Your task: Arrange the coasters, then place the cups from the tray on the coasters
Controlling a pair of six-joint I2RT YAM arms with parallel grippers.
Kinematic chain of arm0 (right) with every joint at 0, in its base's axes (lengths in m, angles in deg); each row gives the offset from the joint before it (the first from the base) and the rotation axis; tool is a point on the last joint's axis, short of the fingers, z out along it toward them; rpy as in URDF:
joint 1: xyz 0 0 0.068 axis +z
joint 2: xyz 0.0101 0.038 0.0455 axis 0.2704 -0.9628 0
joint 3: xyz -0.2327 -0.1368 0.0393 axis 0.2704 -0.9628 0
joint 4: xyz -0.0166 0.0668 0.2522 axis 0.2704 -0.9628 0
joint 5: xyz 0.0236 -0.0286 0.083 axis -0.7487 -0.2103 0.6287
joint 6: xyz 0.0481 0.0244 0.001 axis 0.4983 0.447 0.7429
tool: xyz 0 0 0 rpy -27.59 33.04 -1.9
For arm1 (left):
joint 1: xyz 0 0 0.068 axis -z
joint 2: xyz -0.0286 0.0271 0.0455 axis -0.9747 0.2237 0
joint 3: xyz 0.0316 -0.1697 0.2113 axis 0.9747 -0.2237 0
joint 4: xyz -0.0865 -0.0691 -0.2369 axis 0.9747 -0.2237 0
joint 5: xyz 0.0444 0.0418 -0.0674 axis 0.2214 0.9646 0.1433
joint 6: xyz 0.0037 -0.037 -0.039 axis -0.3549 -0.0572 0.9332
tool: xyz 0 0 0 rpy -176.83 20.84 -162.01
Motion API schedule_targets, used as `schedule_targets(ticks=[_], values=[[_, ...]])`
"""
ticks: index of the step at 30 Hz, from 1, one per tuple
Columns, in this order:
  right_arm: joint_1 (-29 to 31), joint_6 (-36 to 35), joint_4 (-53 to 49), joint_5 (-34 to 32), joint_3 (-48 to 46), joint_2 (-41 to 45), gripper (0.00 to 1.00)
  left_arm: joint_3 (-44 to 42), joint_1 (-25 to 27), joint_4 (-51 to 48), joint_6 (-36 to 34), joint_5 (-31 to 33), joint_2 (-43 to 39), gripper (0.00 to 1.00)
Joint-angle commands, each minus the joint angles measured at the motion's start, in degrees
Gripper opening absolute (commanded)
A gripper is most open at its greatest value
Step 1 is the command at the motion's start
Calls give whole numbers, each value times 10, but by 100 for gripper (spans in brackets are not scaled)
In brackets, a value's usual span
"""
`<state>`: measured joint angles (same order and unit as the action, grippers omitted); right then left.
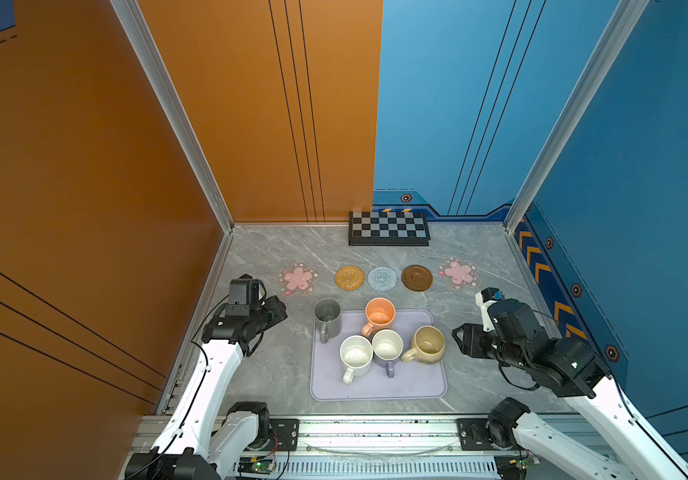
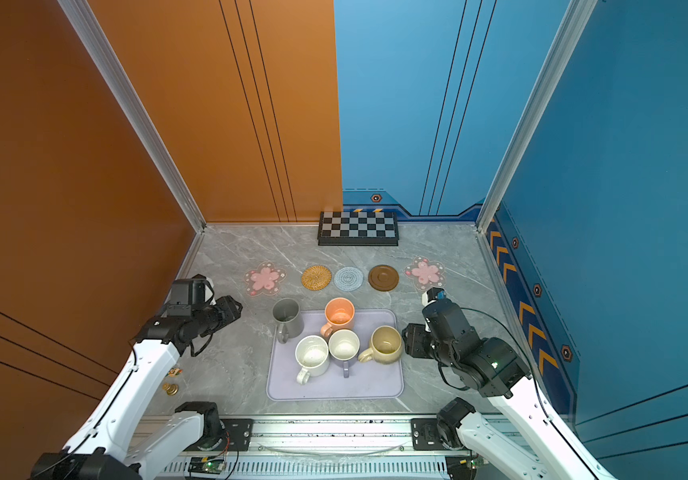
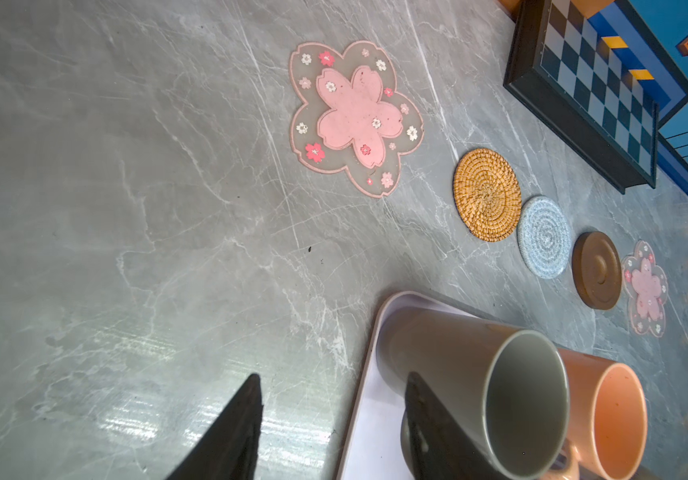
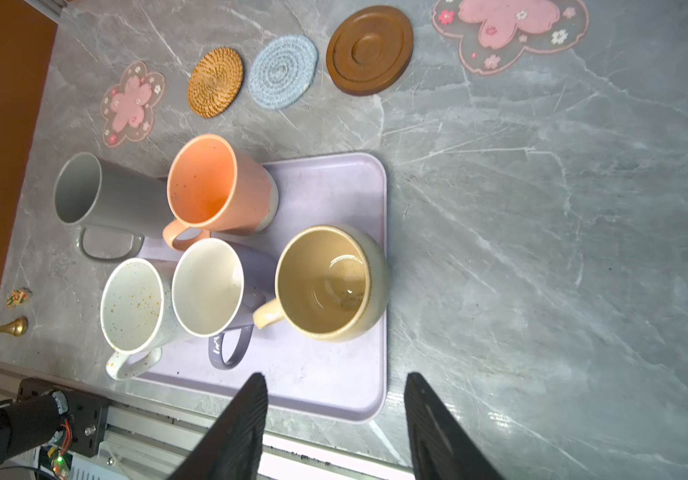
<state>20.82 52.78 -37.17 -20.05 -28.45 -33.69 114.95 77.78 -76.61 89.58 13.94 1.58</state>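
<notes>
Five coasters lie in a row in both top views: a flower mat (image 1: 297, 278), a rattan disc (image 1: 349, 277), a blue spiral disc (image 1: 382, 278), a brown wooden disc (image 1: 416, 277) and a second flower mat (image 1: 458, 271). The lavender tray (image 1: 375, 386) carries the grey cup (image 1: 327, 318), orange cup (image 1: 379, 316), speckled white cup (image 1: 355, 355), lavender cup (image 1: 387, 345) and beige cup (image 1: 428, 344). My left gripper (image 1: 283, 311) (image 3: 334, 376) hovers open left of the grey cup (image 3: 458, 374), holding nothing. My right gripper (image 1: 455, 338) (image 4: 336, 374) is open and empty, right of the beige cup (image 4: 330, 282).
A folded black-and-white checkerboard (image 1: 389, 234) rests against the back wall. Small brass trinkets (image 2: 170, 388) lie on the table at the front left. Orange and blue walls enclose the table, and a metal rail (image 1: 375, 428) runs along its front edge.
</notes>
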Motion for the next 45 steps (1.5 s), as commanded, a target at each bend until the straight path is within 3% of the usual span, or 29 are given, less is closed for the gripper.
schedule_targets(ticks=[1, 8, 14, 24, 37, 45], values=[[55, 84, -63, -26, 0, 5, 56, -1, 2, -21, -6, 21, -16, 56], [222, 247, 4, -133, -56, 23, 56, -10, 13, -22, 9, 21, -33, 56], [316, 296, 24, -194, -37, -89, 56, -1, 26, -32, 5, 24, -36, 57], [319, 311, 76, -139, -9, -237, 50, -12, 35, -47, 30, 46, -85, 60], [319, 406, 89, -158, -19, -277, 47, -17, 34, -57, 30, 51, -100, 61], [319, 514, 89, -198, -28, -286, 47, -6, 34, -57, 24, 21, -89, 61]])
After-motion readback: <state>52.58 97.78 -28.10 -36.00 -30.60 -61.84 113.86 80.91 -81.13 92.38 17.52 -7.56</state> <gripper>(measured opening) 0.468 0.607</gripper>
